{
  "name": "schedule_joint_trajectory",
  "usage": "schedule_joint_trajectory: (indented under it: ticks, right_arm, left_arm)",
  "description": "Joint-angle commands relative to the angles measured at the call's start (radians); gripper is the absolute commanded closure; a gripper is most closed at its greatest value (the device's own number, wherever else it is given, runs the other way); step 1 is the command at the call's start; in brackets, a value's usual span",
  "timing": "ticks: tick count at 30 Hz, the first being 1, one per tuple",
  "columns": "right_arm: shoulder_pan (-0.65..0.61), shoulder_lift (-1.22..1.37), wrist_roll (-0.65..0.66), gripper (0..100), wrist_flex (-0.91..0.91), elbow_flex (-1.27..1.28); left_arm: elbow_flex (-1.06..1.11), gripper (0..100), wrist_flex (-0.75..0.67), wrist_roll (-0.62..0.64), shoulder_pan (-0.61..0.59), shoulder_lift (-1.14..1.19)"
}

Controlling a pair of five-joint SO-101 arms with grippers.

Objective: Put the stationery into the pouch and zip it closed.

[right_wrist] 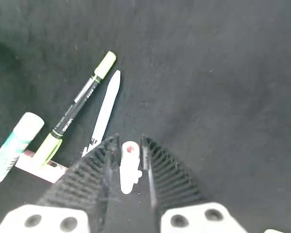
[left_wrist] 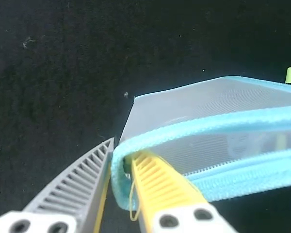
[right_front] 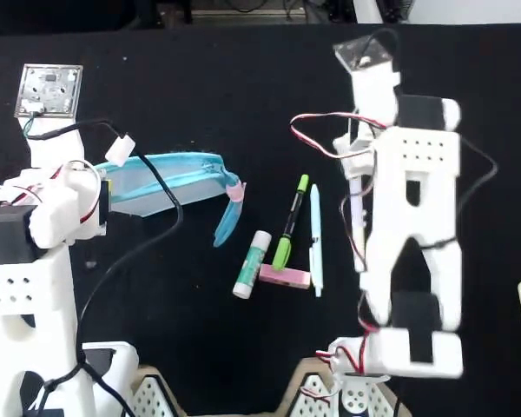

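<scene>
On the black surface [right_front: 200, 87], in the high view, the translucent pouch [right_front: 169, 178] with its blue zipper band lies toward 9 o'clock from the middle. Its long side runs from 9 to 3 o'clock, and a blue strap [right_front: 228, 221] trails from its 3 o'clock end toward 6 o'clock. The left hand [left_wrist: 122, 155] is at the pouch's 9 o'clock end and pinches it there. In the left wrist view the blue band wraps over the yellow finger, the grey finger is on the outer side, and the zipper is open along the part that is visible. The loose stationery is grouped near the middle of the surface, at about 4 o'clock from the pouch and apart from it. The glue stick [right_front: 251, 264] lies tilted, just beside the 9 o'clock side of the pink eraser [right_front: 285, 277]. The green-and-black marker [right_front: 290, 222] points its thin end to 12 o'clock, and its thick green end touches the eraser. A pale pen [right_front: 315, 239] lies just beside the marker at its 3 o'clock side, almost parallel to it. The right hand [right_wrist: 127, 143] is above the surface at 3 o'clock from this pale pen. Its two fingers are pressed onto a white pen [right_wrist: 129, 167], which is seen end-on between them with a red dot on its end.
</scene>
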Motion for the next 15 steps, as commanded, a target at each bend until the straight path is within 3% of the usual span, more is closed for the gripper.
schedule_joint_trajectory:
  ticks: [1,8,15]
  right_arm:
    - [-0.002,-0.099,0.000,98.8,0.040,-0.048]
    - [0.054,-0.114,0.005,98.8,0.006,0.047]
    - [0.064,-0.120,-0.002,98.8,0.081,0.085]
  left_arm:
    - [0.025,97,0.012,0.011,-0.010,0.003]
    - [0.025,97,0.012,0.011,-0.010,0.003]
    - [0.025,97,0.012,0.011,-0.010,0.003]
